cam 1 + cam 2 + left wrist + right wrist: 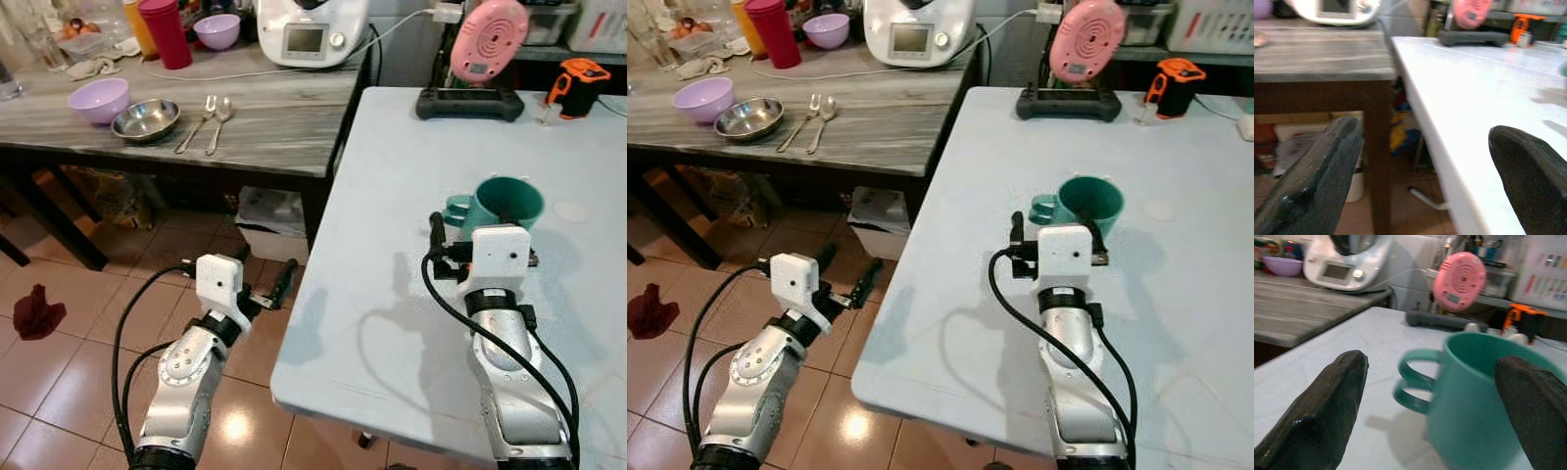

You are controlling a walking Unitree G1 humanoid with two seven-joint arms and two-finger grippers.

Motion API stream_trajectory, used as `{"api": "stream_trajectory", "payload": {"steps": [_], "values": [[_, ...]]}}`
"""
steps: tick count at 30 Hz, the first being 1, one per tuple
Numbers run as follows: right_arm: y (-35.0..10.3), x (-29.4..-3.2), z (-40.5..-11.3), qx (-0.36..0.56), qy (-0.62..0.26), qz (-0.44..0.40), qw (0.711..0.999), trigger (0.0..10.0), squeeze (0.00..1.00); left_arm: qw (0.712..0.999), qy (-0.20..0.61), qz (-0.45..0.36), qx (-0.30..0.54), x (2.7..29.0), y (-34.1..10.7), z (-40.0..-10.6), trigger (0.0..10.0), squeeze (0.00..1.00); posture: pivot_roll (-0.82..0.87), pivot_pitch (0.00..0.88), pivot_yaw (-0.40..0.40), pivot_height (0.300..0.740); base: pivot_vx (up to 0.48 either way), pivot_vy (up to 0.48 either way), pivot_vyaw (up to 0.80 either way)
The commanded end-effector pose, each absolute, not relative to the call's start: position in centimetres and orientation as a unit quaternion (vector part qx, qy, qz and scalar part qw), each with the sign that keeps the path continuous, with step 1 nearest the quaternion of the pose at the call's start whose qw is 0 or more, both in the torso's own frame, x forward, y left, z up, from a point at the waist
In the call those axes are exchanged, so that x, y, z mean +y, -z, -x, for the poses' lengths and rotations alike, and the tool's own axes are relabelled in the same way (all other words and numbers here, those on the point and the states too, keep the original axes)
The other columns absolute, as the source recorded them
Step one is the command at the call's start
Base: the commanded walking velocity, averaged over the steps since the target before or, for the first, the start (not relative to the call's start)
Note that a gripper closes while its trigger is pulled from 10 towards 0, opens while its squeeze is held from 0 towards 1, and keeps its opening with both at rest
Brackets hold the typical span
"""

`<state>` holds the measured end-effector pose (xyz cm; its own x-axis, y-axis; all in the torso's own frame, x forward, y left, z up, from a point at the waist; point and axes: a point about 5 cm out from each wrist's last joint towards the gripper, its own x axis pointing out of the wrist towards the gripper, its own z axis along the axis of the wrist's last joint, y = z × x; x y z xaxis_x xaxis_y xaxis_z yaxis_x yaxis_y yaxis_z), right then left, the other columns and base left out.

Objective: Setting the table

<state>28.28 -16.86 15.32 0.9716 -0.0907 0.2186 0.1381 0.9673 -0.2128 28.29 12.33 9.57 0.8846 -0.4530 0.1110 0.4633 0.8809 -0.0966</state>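
1. Pale blue table [392, 323] fills the foreground, wooden table [274, 127] behind.
2. Teal mug [507, 203] stands upright on the pale table, handle toward robot's left.
3. Right gripper [1430, 396] fingers spread wide, mug straight ahead between them, untouched.
4. Left gripper [269, 291] open, off the table edge, farther away.

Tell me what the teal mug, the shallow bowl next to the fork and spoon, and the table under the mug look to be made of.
Teal mug: probably plastic; even matte colour, thick rim, no glaze shine.
Shallow bowl: likely stainless steel; grey and mirror-like, with bright reflections inside.
Table under the mug: smooth pale blue top with a soft sheen, probably laminate or plastic; hard to tell which.
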Motion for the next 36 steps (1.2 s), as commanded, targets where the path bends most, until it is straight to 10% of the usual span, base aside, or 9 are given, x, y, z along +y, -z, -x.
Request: {"api": "stream_trajectory", "payload": {"steps": [1,36], "values": [[-15.0,-17.0,-28.2,-0.095,0.065,0.118,0.986,10.0,0.0,0.968,0.241,0.057,-0.042,12.7,-9.8,-28.2,10.0,0.0,-0.2,0.124,0.115,0.74,0.0,0.0,0.0],[-14.7,-23.1,-28.3,-0.062,0.208,0.156,0.964,10.0,0.0,0.965,0.254,0.052,-0.023,12.8,-9.5,-28.1,10.0,0.0,-0.18,0.125,0.136,0.74,0.0,0.0,0.0]]}}
